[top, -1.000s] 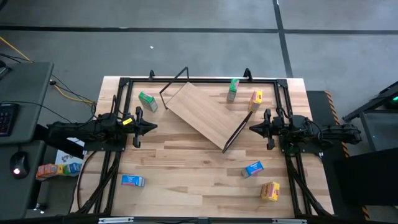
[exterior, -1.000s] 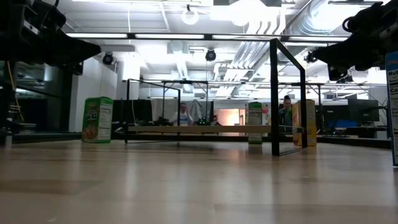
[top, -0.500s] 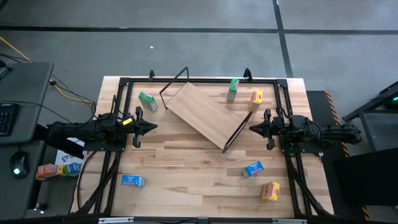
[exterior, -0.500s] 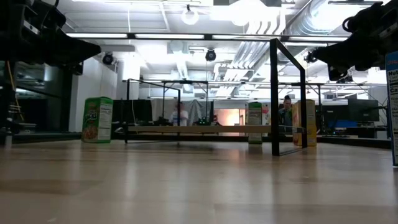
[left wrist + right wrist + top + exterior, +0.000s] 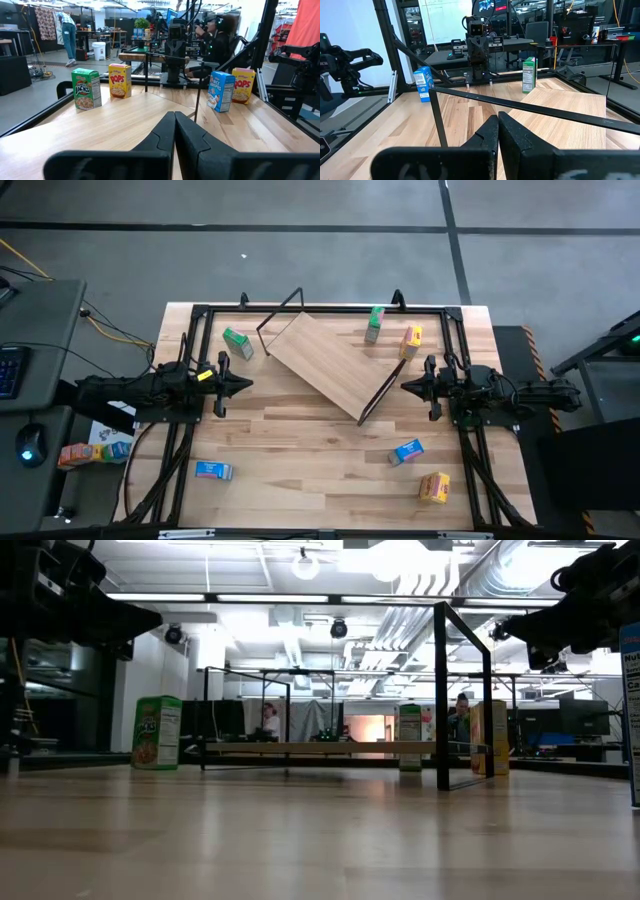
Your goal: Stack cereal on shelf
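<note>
The shelf [image 5: 328, 366] is a light-wood board on a black wire frame, lying askew mid-table toward the far side. Six cereal boxes stand apart on the tabletop. Green ones are at far left [image 5: 237, 342] and far centre [image 5: 375, 323]. A yellow one [image 5: 411, 339] is beside the latter. A blue [image 5: 407, 451] and a yellow [image 5: 434, 486] box stand near right, and a blue one [image 5: 213, 471] near left. My left gripper [image 5: 245, 385] hovers shut left of the shelf. My right gripper [image 5: 405, 387] hovers shut to its right. Both are shut on nothing.
A black rail frame [image 5: 320, 309] borders the table's far and side edges. Open tabletop lies between the grippers on the near side of the shelf [image 5: 330, 748]. Beyond the table, the room holds desks, equipment and people. A side desk [image 5: 40, 330] stands to the left.
</note>
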### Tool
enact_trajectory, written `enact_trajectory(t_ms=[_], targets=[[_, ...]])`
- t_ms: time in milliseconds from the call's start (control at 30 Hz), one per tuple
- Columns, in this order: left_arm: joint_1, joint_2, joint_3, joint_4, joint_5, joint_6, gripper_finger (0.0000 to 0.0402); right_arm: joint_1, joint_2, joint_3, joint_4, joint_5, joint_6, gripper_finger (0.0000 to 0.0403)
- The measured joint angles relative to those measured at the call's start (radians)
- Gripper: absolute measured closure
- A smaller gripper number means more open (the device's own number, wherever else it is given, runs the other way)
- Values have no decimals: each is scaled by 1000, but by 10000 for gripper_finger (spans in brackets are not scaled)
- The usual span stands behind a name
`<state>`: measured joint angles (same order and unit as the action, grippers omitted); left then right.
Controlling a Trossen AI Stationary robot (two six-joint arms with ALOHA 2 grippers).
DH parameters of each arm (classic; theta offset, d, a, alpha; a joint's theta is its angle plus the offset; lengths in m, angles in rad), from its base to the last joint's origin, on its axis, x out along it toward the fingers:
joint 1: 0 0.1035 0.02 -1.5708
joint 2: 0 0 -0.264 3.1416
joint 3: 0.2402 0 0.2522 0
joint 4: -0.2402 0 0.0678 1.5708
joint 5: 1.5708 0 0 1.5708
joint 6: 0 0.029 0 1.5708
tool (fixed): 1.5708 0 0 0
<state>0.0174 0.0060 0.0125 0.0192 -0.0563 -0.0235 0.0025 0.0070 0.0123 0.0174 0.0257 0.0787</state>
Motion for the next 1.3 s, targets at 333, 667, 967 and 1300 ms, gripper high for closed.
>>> enact_trajectory(t_ms=[333,667,967,1300], targets=[[0,0,0,0,0,0,401,0,0,0,32,0,5,402],[0,0,0,0,0,0,401,-3,4,5,922,449,313,402],[0,0,0,0,0,0,401,-3,240,333,423,663,361,401],[0,0,0,0,0,0,401,-198,707,787,-597,692,767,247]])
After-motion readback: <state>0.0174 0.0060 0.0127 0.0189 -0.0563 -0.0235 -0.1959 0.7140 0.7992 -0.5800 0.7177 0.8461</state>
